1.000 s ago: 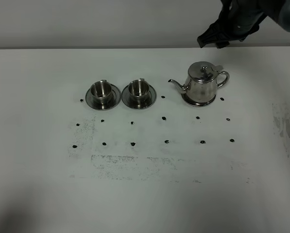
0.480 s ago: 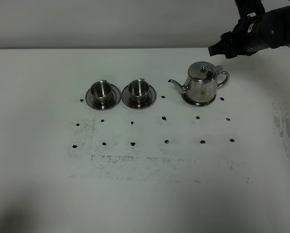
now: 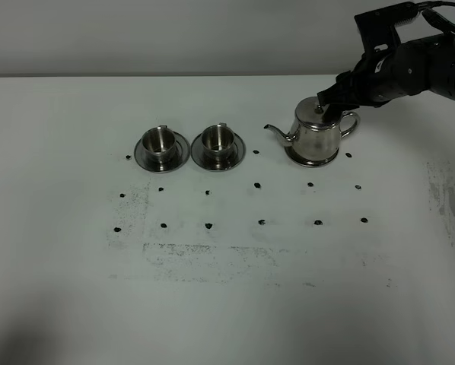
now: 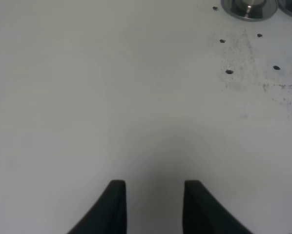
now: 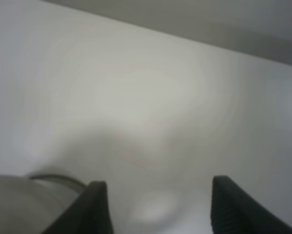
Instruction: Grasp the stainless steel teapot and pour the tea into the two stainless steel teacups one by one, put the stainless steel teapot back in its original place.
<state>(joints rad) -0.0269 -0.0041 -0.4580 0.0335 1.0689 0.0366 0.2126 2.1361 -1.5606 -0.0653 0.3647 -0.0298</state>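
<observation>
The stainless steel teapot (image 3: 316,137) stands upright on its round steel foot (image 3: 313,160) at the right of the table, spout pointing left, loop handle to the right. My right gripper (image 3: 328,96) hovers just above the lid and handle side, open. In the right wrist view the right gripper (image 5: 158,207) has nothing between its fingers, and the blurred teapot (image 5: 19,204) sits beside one finger. The two stainless steel teacups (image 3: 159,141) (image 3: 217,138) stand on saucers at the left. No tea shows. My left gripper (image 4: 152,207) is high over bare table, fingers apart and empty.
Small black dots (image 3: 261,223) mark a grid on the white table (image 3: 227,304), with scuffed grey smudges (image 3: 205,255) toward the front. A cup saucer (image 4: 248,6) shows at the far edge of the left wrist view. The grey wall runs along the back.
My right arm has swung down and in from high at the back, its gripper now just over the teapot's lid. Teapot, cups and left gripper have not moved.
</observation>
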